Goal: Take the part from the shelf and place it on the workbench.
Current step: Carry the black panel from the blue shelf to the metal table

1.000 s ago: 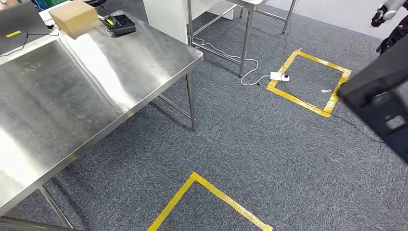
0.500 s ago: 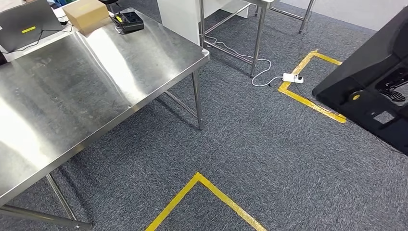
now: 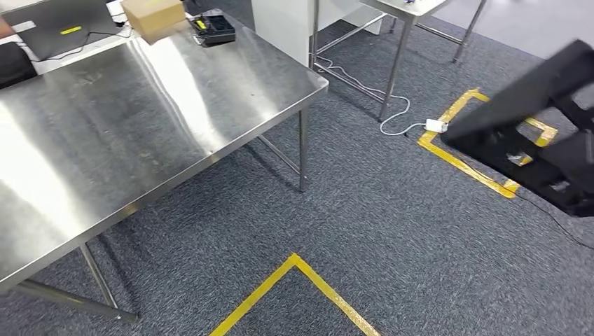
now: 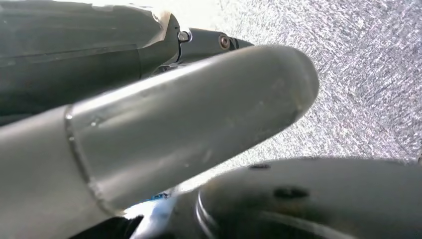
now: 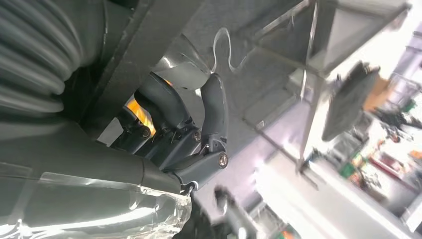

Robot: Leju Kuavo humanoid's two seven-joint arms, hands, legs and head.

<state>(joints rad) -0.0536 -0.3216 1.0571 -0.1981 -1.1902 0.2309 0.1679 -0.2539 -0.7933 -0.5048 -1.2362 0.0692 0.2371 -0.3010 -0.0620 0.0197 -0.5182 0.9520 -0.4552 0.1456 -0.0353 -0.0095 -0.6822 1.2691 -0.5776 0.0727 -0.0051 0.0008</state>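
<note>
Head view: black part (image 3: 532, 140) tilted in the air to the right of the steel workbench (image 3: 140, 119), above grey carpet and yellow floor tape (image 3: 483, 175); cardboard box (image 3: 153, 15) on the workbench's far end. Left wrist view: my left hand (image 4: 189, 129) blurred and close, can't tell its state. Right wrist view: my right hand (image 5: 184, 134) has its fingers curled around the part's edge, holding it.

The black part (image 3: 532, 140) is motion-blurred and cut off at the head view's right edge.
</note>
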